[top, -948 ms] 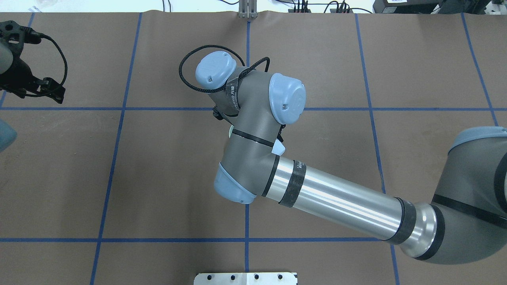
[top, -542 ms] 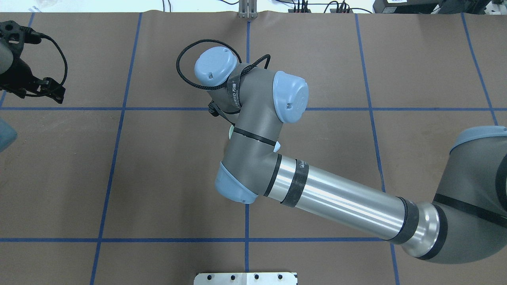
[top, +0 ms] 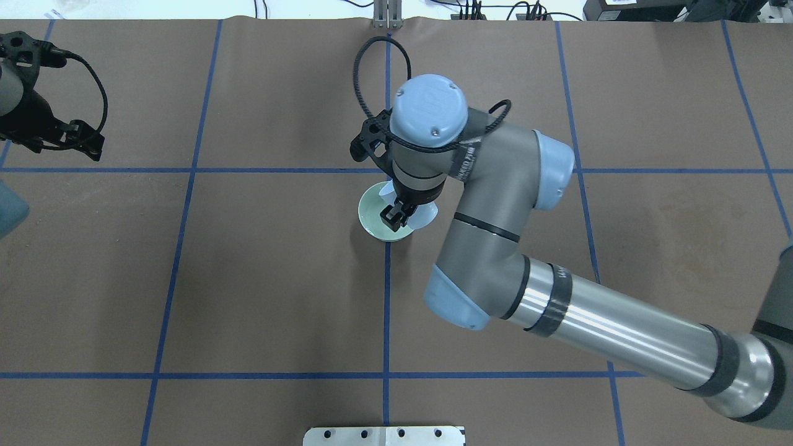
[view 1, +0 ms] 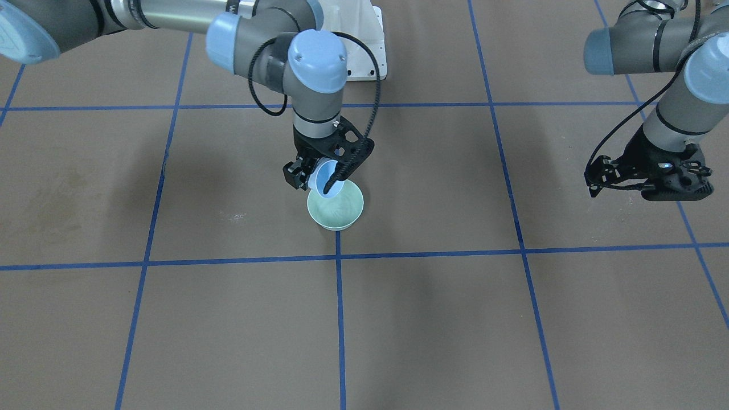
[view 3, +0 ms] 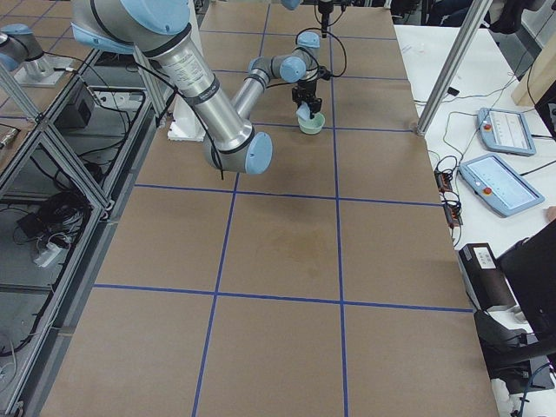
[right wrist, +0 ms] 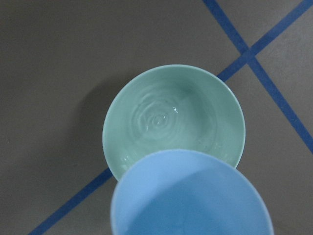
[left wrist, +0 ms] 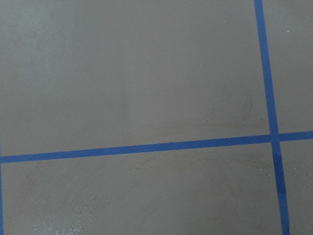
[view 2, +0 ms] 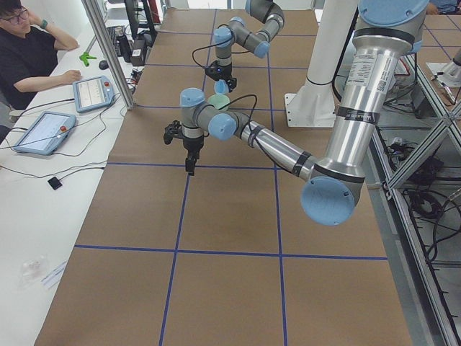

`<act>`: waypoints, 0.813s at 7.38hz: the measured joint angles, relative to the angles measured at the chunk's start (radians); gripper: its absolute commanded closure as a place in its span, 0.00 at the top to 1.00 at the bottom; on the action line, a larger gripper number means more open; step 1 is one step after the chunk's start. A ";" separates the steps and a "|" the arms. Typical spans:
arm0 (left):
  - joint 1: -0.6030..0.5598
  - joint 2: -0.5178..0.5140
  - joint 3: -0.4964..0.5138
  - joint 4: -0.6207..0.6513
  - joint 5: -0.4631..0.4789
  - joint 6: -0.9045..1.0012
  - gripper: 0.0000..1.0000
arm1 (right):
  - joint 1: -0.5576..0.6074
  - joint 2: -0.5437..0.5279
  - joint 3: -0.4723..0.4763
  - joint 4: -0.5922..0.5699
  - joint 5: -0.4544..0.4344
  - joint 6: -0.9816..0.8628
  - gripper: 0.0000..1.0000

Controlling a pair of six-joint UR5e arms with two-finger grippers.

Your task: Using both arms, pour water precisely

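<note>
We see a brown table (top: pixel 248 279) crossed by blue tape lines (top: pixel 186 375) in a grid. The right arm (top: pixel 595 322) is 1 of 2 and reaches from the near right edge to the table's middle, with its wrist bent down. The left arm (view 1: pixel 672 114) hangs over the far left part of the table, well apart from everything else.

The left gripper (top: pixel 62 139) carries nothing that we can see. We cannot tell whether its jaws are parted or closed, and its wrist camera shows only bare table and tape.

The right gripper (view 1: pixel 312 183) is clenched on a light blue cup (view 1: pixel 323 172), with 1 finger on each side of it.

A pale green bowl (view 1: pixel 333 224) stands on the middle tape line, near the table's centre. The cup is tilted above it, and the cup's mouth overlaps the bowl's rim in the right wrist view.

The water (right wrist: pixel 159 120) lies in the bowl, showing as faint rings and small glints.
</note>
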 measured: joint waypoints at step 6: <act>0.000 -0.006 -0.003 0.000 0.000 -0.023 1.00 | 0.051 -0.498 0.248 0.491 -0.537 0.547 0.00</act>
